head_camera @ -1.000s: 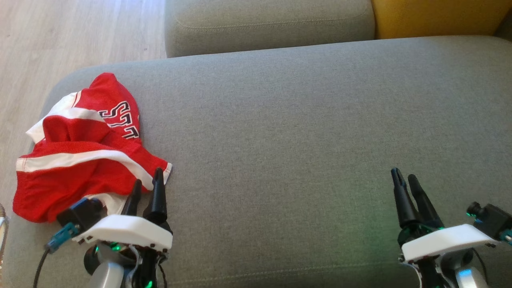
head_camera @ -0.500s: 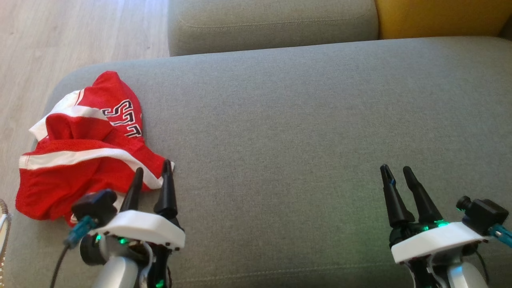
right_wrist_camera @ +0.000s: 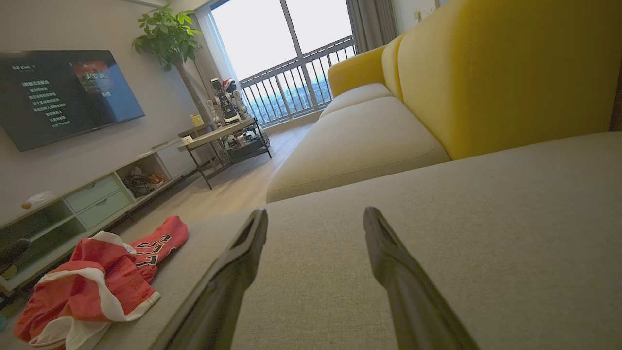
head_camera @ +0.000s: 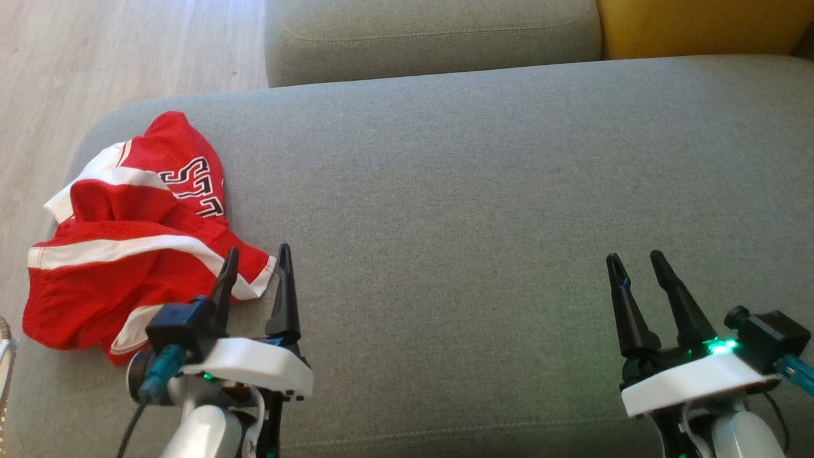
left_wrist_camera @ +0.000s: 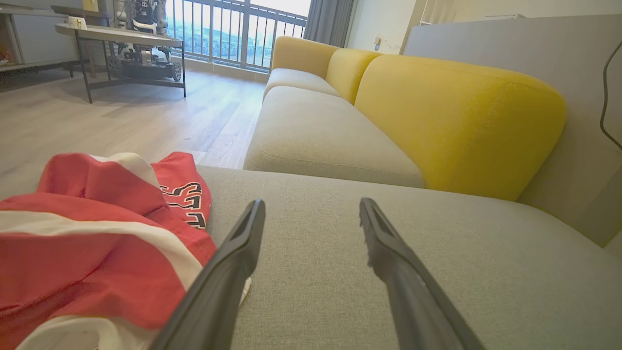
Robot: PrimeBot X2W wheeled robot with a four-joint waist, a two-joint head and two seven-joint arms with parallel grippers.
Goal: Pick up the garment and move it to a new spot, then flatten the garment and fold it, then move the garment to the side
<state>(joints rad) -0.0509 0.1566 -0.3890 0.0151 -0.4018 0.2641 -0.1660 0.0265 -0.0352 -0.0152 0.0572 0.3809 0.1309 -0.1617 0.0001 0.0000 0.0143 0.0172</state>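
The garment (head_camera: pixel 133 242) is a crumpled red piece with white stripes and black-and-white lettering, heaped at the left end of the grey sofa cushion (head_camera: pixel 483 191). It appears low on the left in the left wrist view (left_wrist_camera: pixel 92 243) and the right wrist view (right_wrist_camera: pixel 92 287). My left gripper (head_camera: pixel 255 257) is open, its tips spanning the garment's near right corner, with the left finger over the cloth. Over bare cushion at the lower right, my right gripper (head_camera: pixel 634 257) is open with nothing between its fingers.
A second grey seat cushion (head_camera: pixel 432 38) and a yellow backrest (head_camera: pixel 699 25) lie beyond. Wooden floor (head_camera: pixel 95 57) runs past the cushion's left edge. Across the room stand a low table (right_wrist_camera: pixel 218 136), a TV unit (right_wrist_camera: pixel 73 204) and a plant (right_wrist_camera: pixel 170 34).
My left gripper has moved forward and to the right, and its fingers now span the garment's corner. The right gripper has edged forward slightly. The garment lies as before.
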